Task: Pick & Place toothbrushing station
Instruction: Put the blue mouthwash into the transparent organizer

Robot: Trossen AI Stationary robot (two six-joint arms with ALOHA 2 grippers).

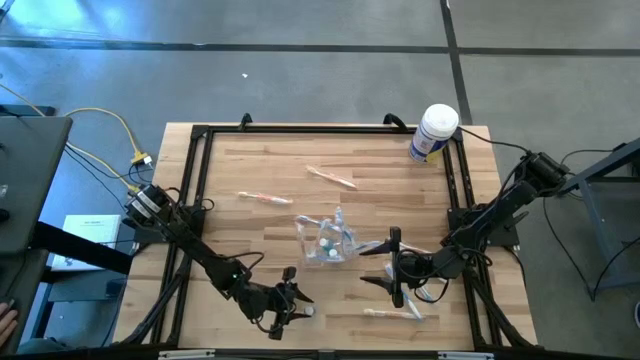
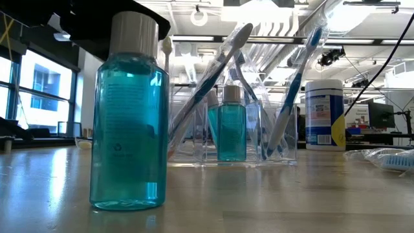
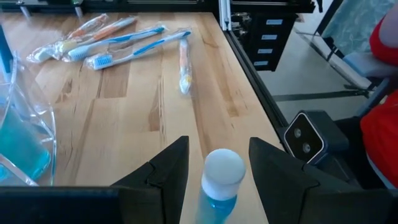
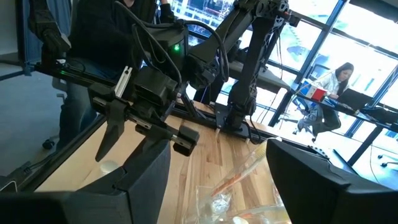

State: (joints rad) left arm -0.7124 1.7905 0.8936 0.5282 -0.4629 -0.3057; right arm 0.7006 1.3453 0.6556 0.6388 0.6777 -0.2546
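The toothbrushing station (image 1: pixel 325 240) is a clear plastic holder on the middle of the table. It holds upright toothbrushes and two small teal bottles (image 2: pixel 229 129). Another teal mouthwash bottle (image 2: pixel 129 129) with a white cap (image 3: pixel 222 174) stands upright on its base near the table's near edge. My left gripper (image 1: pixel 296 305) is open there, its fingers (image 3: pixel 168 174) on either side of the cap, with bare wood showing between finger and cap. My right gripper (image 1: pixel 372 266) is open just right of the station, with nothing between its fingers.
A white tub with a blue label (image 1: pixel 434 132) stands at the far right corner. Wrapped toothbrushes lie at the far left (image 1: pixel 263 197), far middle (image 1: pixel 332 177) and near right (image 1: pixel 395 313). A black frame (image 1: pixel 200 180) borders the table. A person in red (image 3: pixel 385 93) is beyond the edge.
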